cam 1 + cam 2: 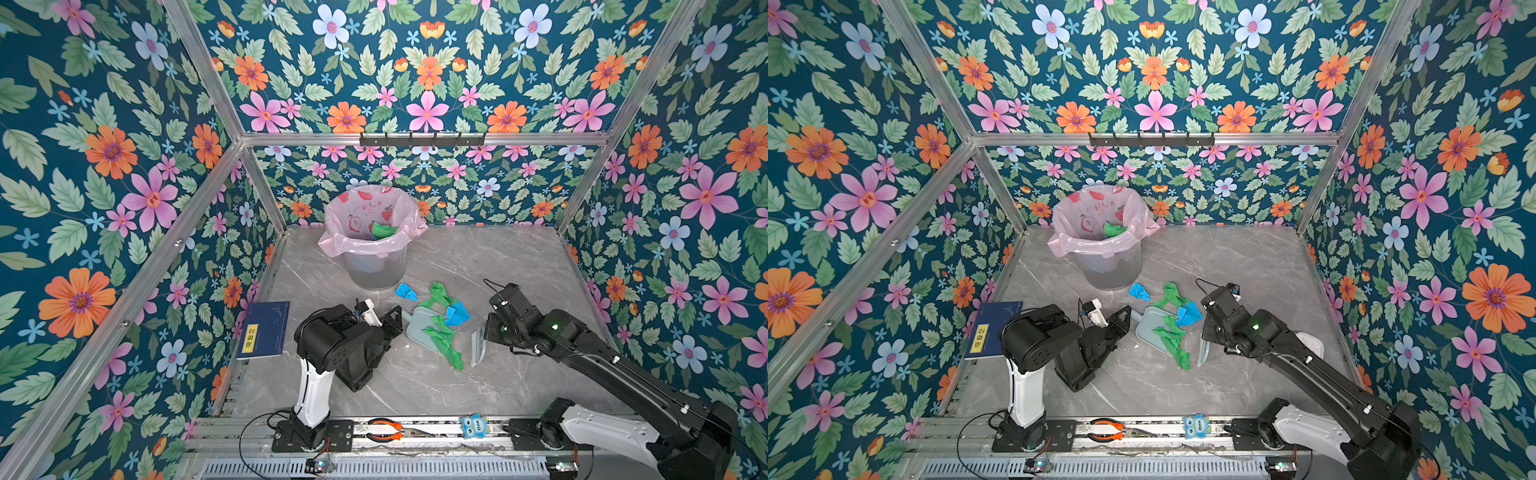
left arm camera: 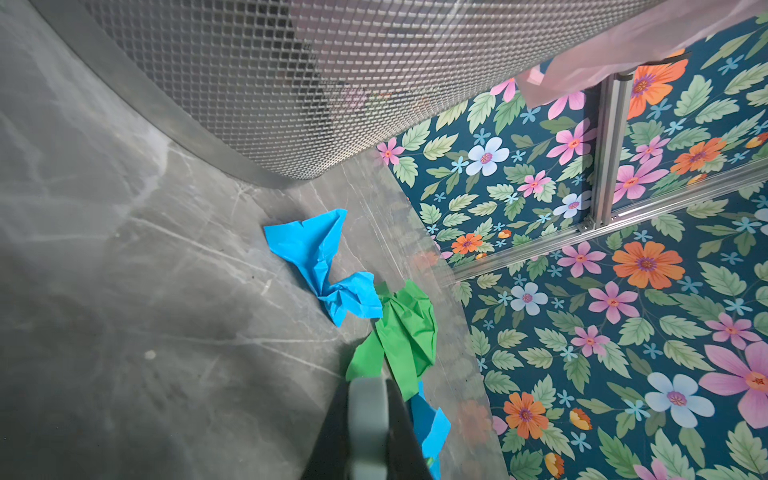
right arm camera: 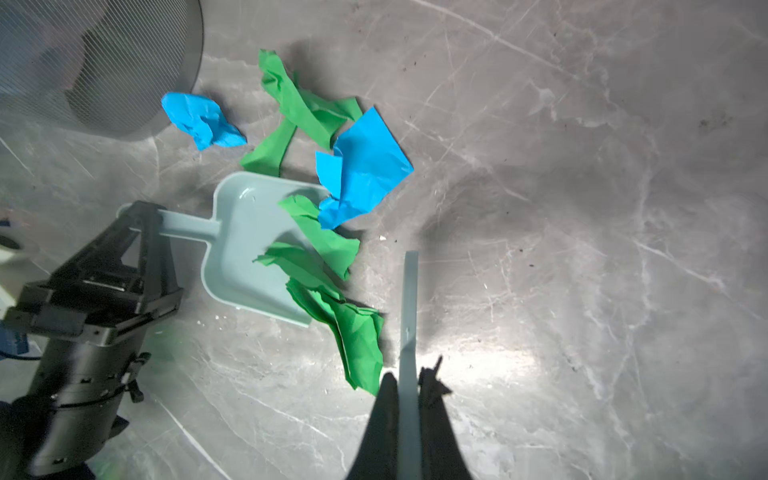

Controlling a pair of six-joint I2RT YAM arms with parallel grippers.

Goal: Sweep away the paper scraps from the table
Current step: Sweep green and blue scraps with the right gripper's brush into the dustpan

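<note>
Green paper scraps and blue paper scraps lie mid-table, some across the mouth of a pale teal dustpan. Another blue scrap and a green strip lie nearer the bin. My left gripper is shut on the dustpan's handle. My right gripper is shut on a pale brush, which stands just right of the lowest green scrap. The brush is apart from the pan.
A mesh bin lined with a pink bag stands at the back left, with a green scrap inside. A blue book lies flat by the left wall. Orange pliers and a blue owl box lie on the front rail.
</note>
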